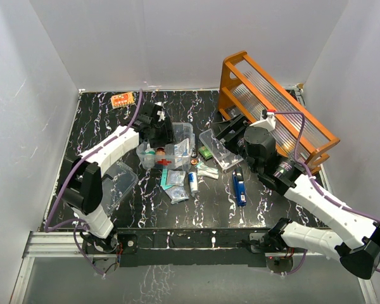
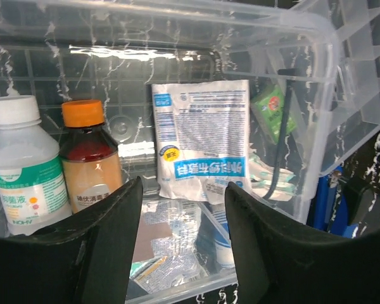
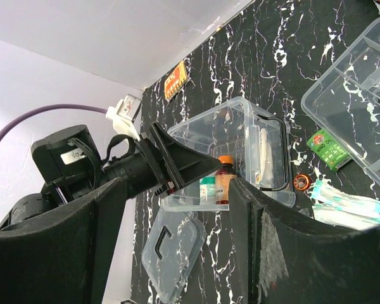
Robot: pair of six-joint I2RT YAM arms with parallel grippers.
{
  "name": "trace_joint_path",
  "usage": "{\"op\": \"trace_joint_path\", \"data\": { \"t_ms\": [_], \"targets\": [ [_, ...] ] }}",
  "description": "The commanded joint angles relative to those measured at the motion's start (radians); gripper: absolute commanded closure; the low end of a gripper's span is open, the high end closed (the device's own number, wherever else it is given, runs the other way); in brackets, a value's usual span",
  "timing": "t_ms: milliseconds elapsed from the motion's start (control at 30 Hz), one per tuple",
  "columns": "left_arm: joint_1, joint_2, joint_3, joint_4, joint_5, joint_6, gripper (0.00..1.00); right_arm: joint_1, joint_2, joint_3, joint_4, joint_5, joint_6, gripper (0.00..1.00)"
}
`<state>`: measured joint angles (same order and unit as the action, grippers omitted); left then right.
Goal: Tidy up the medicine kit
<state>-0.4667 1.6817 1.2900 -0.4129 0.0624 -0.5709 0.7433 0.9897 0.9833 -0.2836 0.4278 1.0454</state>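
While white walls [image 1: 177,38] enclose | black veined table [image 1: 196,107] | medicine kit [image 1: 177,151] seemingly lidless

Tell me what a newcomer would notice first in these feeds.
The orange rack at back right grabs the eye first. Next, the clear medicine kit at centre, holding a white-capped bottle, an orange-capped bottle and a white sachet, with the left end effector open over it. In front lie loose packets.

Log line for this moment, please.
left fingers: open, over medicine kit box | inside: white packet, white-capped bottle, orange-capped bottle | right fingers: open, empty | lid: off
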Motion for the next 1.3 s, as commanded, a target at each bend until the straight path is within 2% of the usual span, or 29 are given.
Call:
{"op": "trace_joint_path", "data": {
  "t_ms": [0,133,367,1067,1267],
  "targets": [
    [0.003,0.034,0.078,0.023,0.081,0.022,0.47,-0.004,-0.01,-0.007,0.044,0.019,-0.013,0.37],
    [0.002,0.068,0.087,0.055,0.078,0.002,0.5,-0.004,-0.008,-0.009,0.044,0.017,-0.016,0.37],
    [-0.004,0.131,0.085,0.069,0.069,0.001,0.5,-0.005,0.0,-0.012,0.044,0.013,-0.019,0.37],
    [-0.072,0.284,0.19,-0.053,-0.17,0.123,0.45,-0.005,0.029,-0.018,0.047,-0.025,-0.021,0.37],
    [-0.075,0.284,0.163,-0.076,-0.172,0.111,0.53,-0.006,0.03,-0.024,0.046,-0.027,-0.021,0.37]
  ]
}}
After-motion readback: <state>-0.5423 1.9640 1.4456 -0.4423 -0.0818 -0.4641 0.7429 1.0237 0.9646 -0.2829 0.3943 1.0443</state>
